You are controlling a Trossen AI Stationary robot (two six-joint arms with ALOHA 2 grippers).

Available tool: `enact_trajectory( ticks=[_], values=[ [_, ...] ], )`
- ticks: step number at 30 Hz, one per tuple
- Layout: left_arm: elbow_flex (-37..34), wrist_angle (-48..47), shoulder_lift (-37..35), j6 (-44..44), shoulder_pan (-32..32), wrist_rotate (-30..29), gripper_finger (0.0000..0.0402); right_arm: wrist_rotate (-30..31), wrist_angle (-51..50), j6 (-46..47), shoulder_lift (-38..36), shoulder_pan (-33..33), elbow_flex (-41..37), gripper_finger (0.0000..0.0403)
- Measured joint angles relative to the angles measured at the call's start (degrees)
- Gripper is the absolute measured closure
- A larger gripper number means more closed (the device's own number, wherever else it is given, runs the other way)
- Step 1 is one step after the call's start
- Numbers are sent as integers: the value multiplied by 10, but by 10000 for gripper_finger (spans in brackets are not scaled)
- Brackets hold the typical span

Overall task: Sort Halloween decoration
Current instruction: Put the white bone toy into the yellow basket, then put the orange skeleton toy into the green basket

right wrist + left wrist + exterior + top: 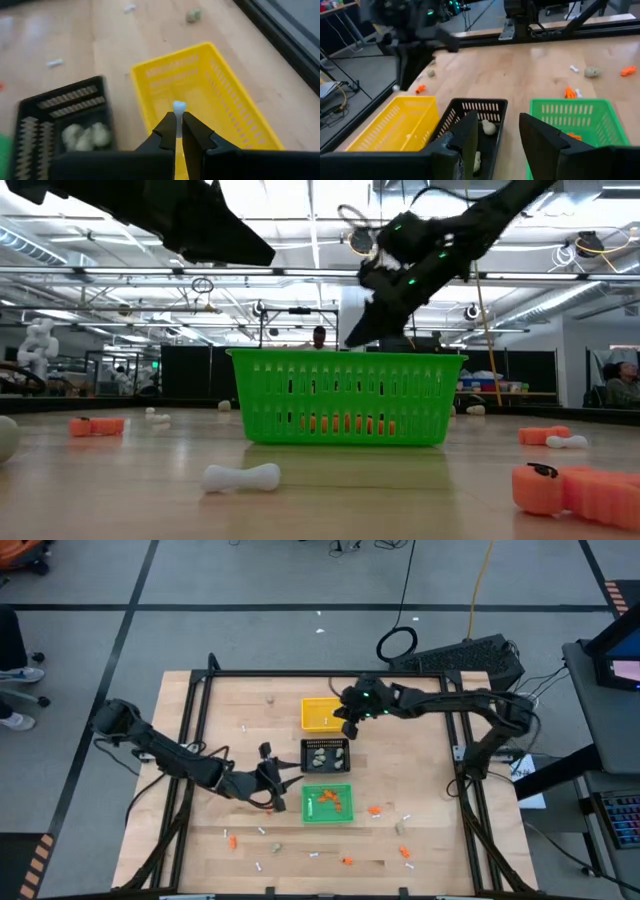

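Right gripper (176, 131) pinched closed, arm extended; left gripper (499, 137) parted, empty

Right gripper (178, 131) pinches white stick (179, 107) over yellow tray (235, 100).

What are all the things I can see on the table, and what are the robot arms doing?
Yellow tray: one, farthest from the front edge, a white stick or two inside.
Black tray: one, middle of the row, beige-grey lumps inside.
Green tray: one, nearest the front, orange bits inside.
Loose pieces: many orange bits, white sticks and beige-grey lumps scattered on the wooden table, mostly near the front.
Right gripper: over the yellow tray, fingers shut on a white stick.
Left gripper: beside the black and green trays, fingers apart, empty.
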Motion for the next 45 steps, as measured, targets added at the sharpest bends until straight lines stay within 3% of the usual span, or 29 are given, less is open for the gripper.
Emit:
enact_trajectory(
  ticks=[11,19,25,34,39,45],
  values=[
    [0,-36,0,-19,-32,-11,256,0,-146,-41,138,-22,153,403],
    [0,-54,0,-30,-37,-17,256,1,-155,-46,164,-22,166,401],
    [0,-57,0,-36,-37,-17,256,3,-148,-41,160,-22,166,357],
    [0,-89,0,-92,-38,-17,256,5,-208,-29,105,-13,166,292],
    [1,-130,-8,-150,-52,-12,256,4,-294,-48,26,17,166,291],
    [1,-179,-27,-224,-79,-11,256,5,-353,-51,-101,102,145,300]
  ],
)
